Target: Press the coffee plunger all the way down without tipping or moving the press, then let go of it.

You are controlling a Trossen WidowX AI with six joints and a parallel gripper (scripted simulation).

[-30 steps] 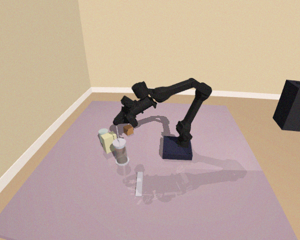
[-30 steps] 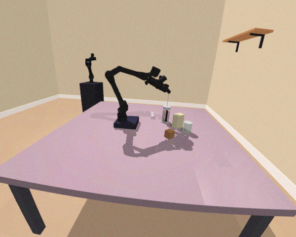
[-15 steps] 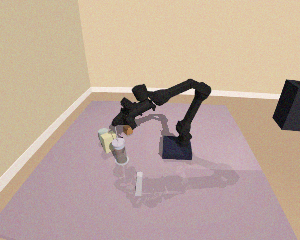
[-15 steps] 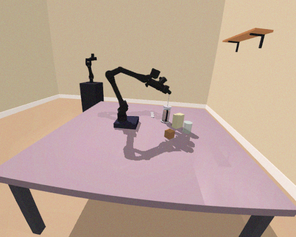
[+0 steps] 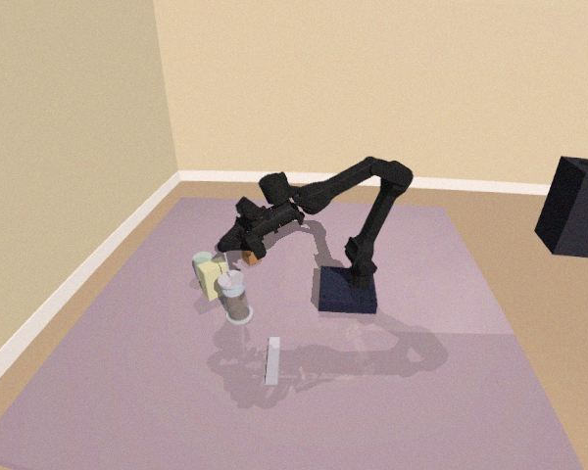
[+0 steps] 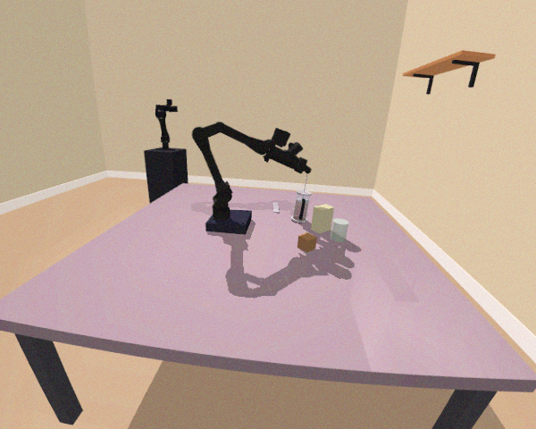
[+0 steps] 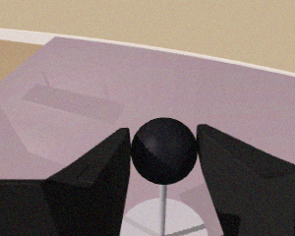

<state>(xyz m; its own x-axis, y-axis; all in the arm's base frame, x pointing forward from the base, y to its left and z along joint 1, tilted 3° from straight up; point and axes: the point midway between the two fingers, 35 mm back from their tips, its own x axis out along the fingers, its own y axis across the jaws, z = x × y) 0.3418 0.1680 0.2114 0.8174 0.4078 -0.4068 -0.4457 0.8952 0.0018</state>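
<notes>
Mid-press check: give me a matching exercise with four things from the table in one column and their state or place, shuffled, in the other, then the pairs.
Things:
1. Black round plunger knob
2. Small orange-brown cube
3. Flat white rectangular bar
4. Pale yellow box

States or places:
A. Lying flat on the mauve table, apart from the others
B. Clamped between the black gripper fingers
C. Standing between the glass coffee press and the pale green cylinder
D. Sitting alone in front of the yellow box, exterior view

Pairs: 1-B, 2-D, 3-A, 4-C
</notes>
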